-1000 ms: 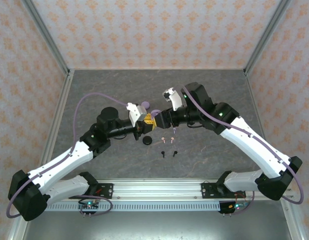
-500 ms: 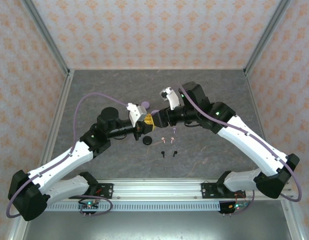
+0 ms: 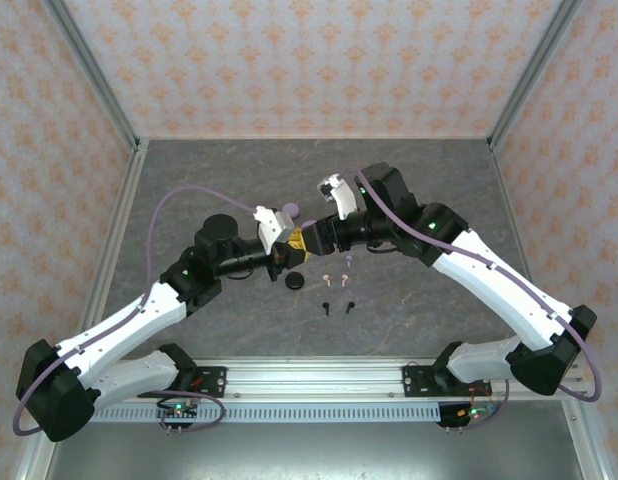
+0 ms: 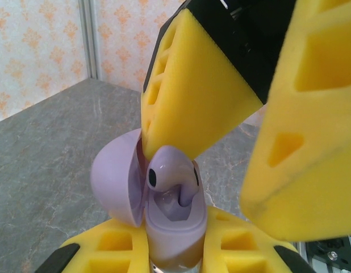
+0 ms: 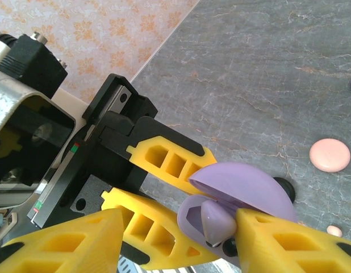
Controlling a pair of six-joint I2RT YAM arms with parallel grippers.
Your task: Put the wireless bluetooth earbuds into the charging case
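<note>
Holding the open lilac plastic clamshell case (image 4: 116, 182) clamped tight in your left gripper (image 4: 174, 253), push the lilac stemmed earbud (image 4: 170, 170) straight down with your right gripper (image 5: 181, 219), its fingers apart.

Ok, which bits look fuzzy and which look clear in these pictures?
Left wrist view: the right gripper's yellow fingers loom huge and slightly soft by the lens, while the lilac earbud in the case looks crisp. Right wrist view: those fingers blur at the bottom edge, the case is sharp. Top external view: even light, no glare, loose earbuds mere specks.
</note>
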